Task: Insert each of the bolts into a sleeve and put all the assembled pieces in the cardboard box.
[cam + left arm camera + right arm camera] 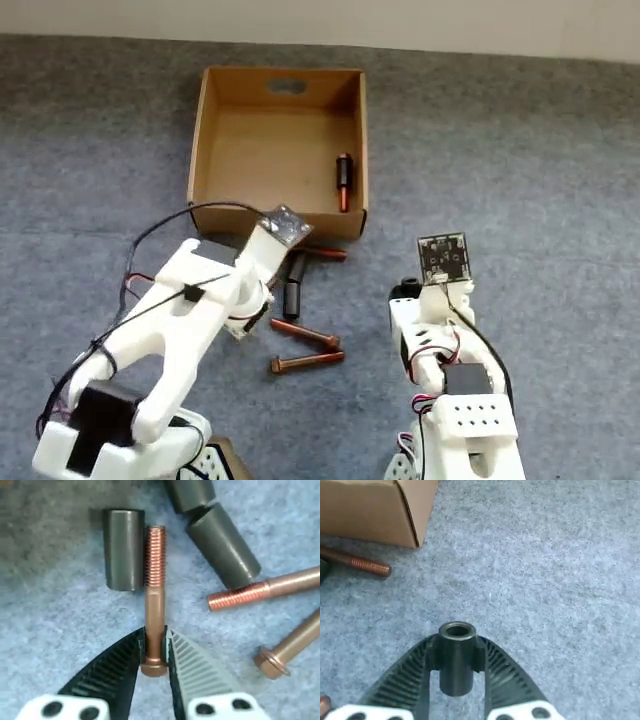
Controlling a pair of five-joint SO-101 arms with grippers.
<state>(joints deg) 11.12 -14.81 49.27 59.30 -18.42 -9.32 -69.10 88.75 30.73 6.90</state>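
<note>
Left pincer [155, 631] is clamped on a bolt [154, 570] by its shank; a sleeve [456, 675] is clamped in the right pincer [456, 641]. Both are judged rigid, slippery.

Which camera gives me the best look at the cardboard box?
The high view: the whole cardboard box, open top, one assembled piece inside. The right wrist view catches just an outer corner.
</note>
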